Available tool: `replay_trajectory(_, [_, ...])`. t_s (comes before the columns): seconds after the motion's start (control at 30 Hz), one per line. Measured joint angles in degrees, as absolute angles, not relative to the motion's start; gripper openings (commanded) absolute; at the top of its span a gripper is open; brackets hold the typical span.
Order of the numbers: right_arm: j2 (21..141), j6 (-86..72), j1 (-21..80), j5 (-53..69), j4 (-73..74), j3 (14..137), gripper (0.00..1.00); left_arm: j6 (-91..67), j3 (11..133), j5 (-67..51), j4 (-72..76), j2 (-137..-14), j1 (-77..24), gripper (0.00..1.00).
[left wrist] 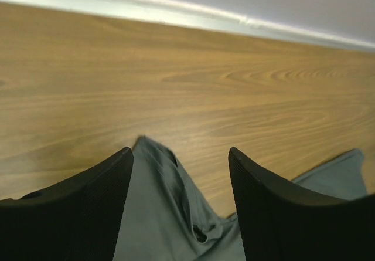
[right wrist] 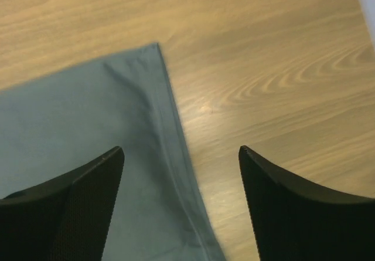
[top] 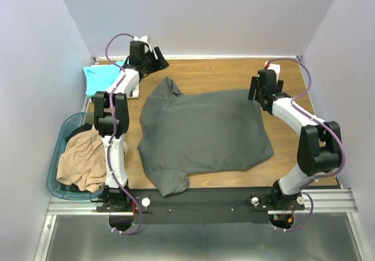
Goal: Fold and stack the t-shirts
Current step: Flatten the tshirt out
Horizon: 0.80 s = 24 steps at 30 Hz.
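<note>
We see the left gripper (top: 157, 61) and right gripper (top: 255, 90) both spread open, holding nothing, above the far corners of the dark grey t-shirt (top: 205, 135) lying flat on the wooden table (top: 222, 73).

The teal t-shirt (top: 96, 79) is partly covered by the left arm (top: 114, 111). The basket (top: 58, 149) is partly buried under the tan t-shirt (top: 85, 158). In both wrist views the grey t-shirt (left wrist: 152, 214) is cropped at the bottom edge.
</note>
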State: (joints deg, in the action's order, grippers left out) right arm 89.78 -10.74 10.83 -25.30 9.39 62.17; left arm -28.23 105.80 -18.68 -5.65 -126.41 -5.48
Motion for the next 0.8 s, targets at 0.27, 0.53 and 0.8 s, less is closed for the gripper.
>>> replay_trajectory(0.27, [90.02, -11.94, 10.55, -18.04, 5.17, 60.45, 0.99, -27.18, 96.16, -18.22, -4.67, -117.73, -10.35, 0.75])
replay_trajectory(0.53, [84.86, -12.95, 10.55, -4.89, 4.47, 54.48, 0.97, -25.82, 73.38, -17.69, -2.72, -103.33, -12.45, 0.75])
replay_trajectory(0.8, [84.86, -15.42, 10.55, 3.75, 5.23, 49.76, 0.97, -25.30, 60.53, -16.38, -4.78, -99.42, -12.23, 0.75])
